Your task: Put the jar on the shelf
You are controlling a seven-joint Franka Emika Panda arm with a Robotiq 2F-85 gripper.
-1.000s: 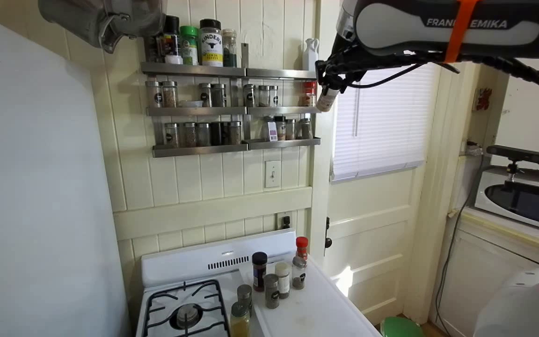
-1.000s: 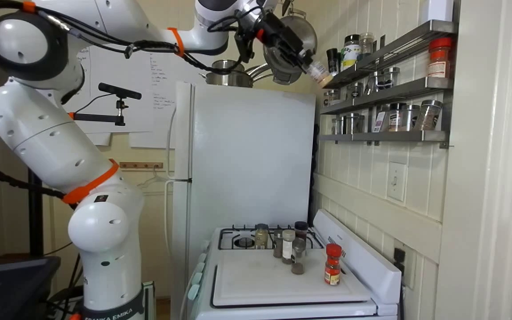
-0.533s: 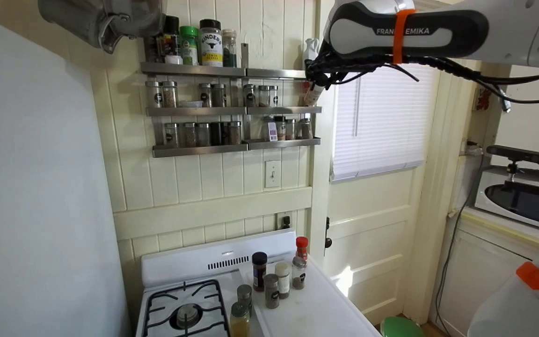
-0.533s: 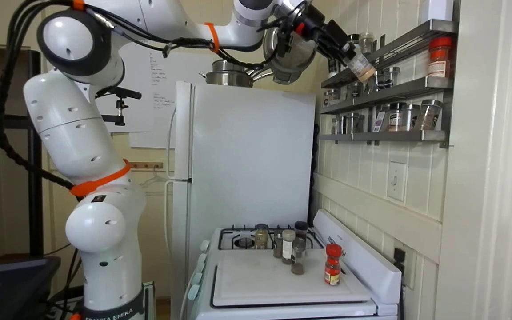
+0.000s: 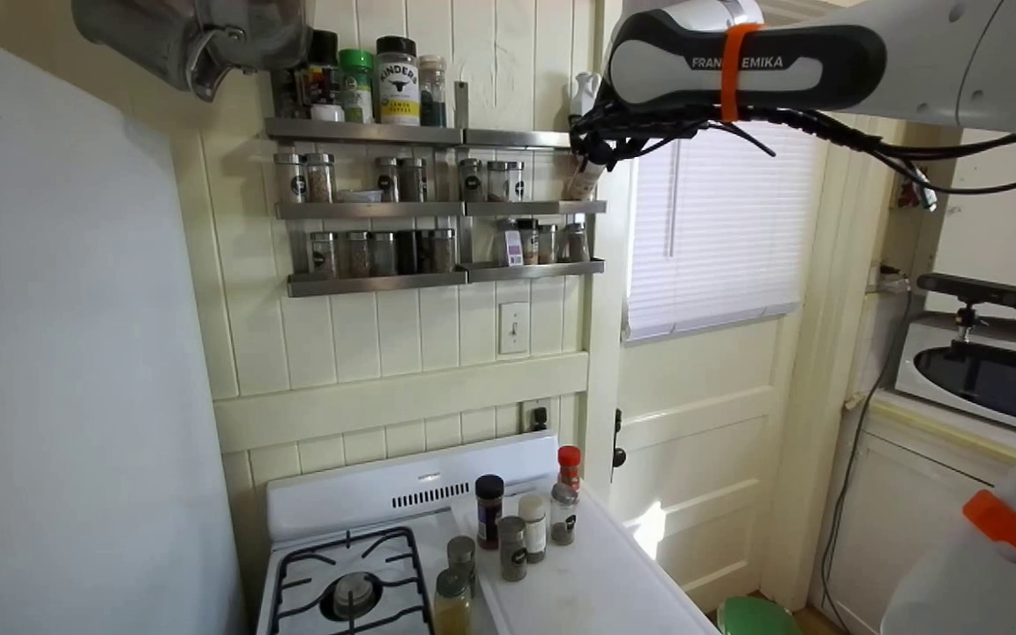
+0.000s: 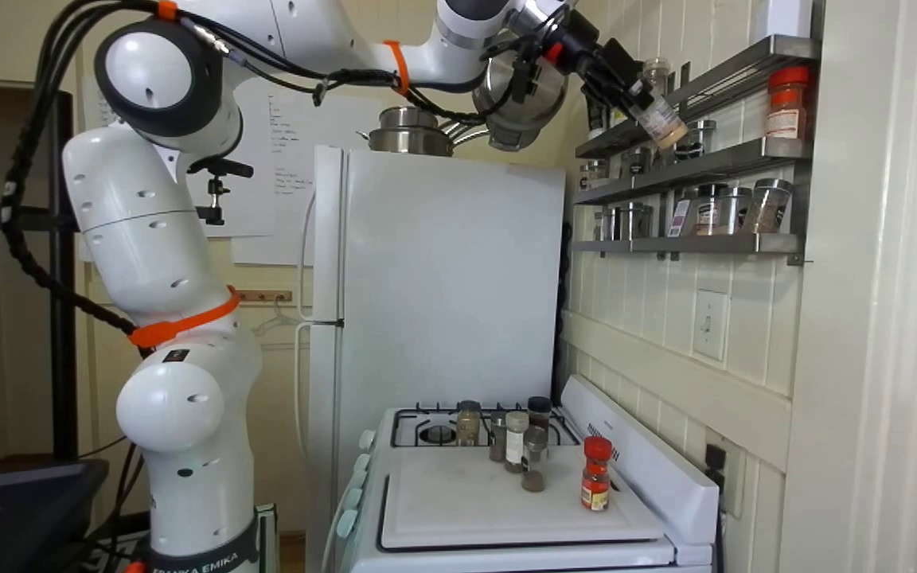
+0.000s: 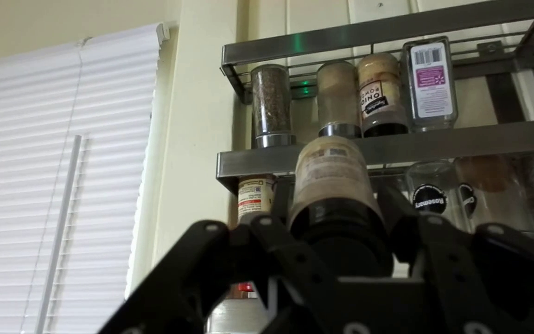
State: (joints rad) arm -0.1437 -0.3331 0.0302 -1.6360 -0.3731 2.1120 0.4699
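Observation:
My gripper is shut on a clear jar with pale tan contents and a black lid. The lid end faces the palm, and the tan base points away from me. An exterior view shows the jar tilted, base down toward the wall, the gripper behind and above it. Silver metal shelf tiers with front rails hold rows of small jars. The held jar appears before the gap between upper and middle tiers, near the door-side end; whether it touches the shelf I cannot tell.
A red-capped jar stands on the middle tier near the held jar. The upper tier overhangs that gap. Below is the white stove with several jars on top. A refrigerator stands beyond it.
The arm has reached forward to the shelf with the jar still gripped, bringing it before the middle tier. Most of this travel came in the earlier half second; the latest shift is small.

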